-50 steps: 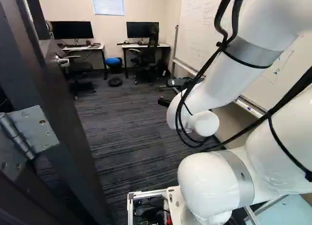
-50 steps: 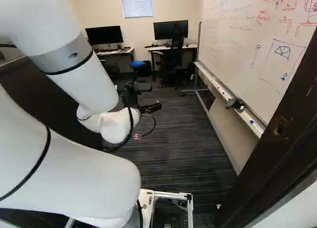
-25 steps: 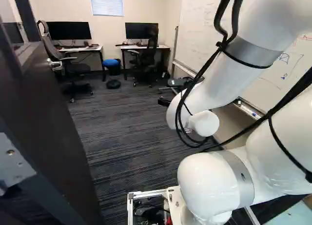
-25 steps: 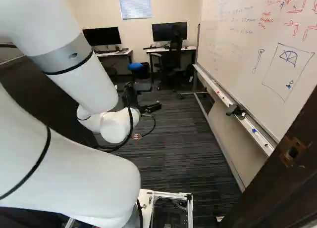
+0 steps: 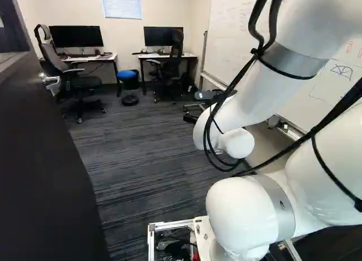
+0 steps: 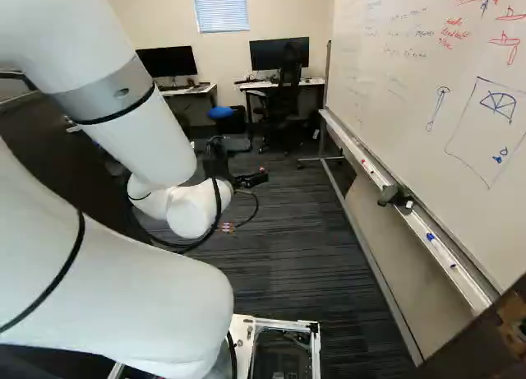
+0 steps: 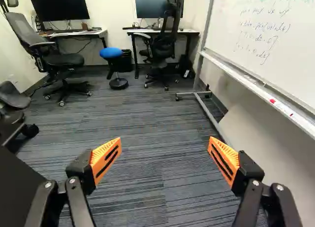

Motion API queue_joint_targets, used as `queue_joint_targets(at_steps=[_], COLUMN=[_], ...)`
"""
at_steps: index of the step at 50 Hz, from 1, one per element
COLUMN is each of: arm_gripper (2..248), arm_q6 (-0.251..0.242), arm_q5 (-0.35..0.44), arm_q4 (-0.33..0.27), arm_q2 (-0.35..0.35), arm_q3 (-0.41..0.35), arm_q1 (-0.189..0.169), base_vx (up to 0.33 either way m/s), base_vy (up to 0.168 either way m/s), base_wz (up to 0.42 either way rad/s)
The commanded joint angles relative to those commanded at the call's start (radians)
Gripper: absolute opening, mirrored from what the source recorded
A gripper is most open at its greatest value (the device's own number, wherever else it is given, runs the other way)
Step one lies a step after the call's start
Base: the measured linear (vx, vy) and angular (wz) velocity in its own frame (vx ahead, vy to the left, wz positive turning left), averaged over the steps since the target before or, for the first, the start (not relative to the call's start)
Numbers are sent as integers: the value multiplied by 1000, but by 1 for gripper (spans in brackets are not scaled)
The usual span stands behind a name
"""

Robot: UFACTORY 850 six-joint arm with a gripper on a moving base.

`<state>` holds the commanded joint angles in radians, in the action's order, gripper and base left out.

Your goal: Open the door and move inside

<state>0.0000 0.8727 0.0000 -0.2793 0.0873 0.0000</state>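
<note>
The arm looks glossy — the door matt, the carpet rough cloth.

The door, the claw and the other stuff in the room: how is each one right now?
Door, open.
Claw, open, holding nothing.
Left monitor, dark.
Right monitor, dark.
Window blind, lowered.
Whiteboard, written and drawn on.
Blue-topped stool, upright.
Left office chair, upright.
</note>
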Motion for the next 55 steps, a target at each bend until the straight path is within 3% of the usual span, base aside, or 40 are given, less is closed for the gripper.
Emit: queue_joint_targets(at_steps=[55], arm_gripper=[247], arm_q6=[0], arm_q5=[0], arm_q4=[0], arm_q2=[0], arm_q3=[0], arm_q1=[0], base_vx=[236], base_vy=[2], base_wz=[-9])
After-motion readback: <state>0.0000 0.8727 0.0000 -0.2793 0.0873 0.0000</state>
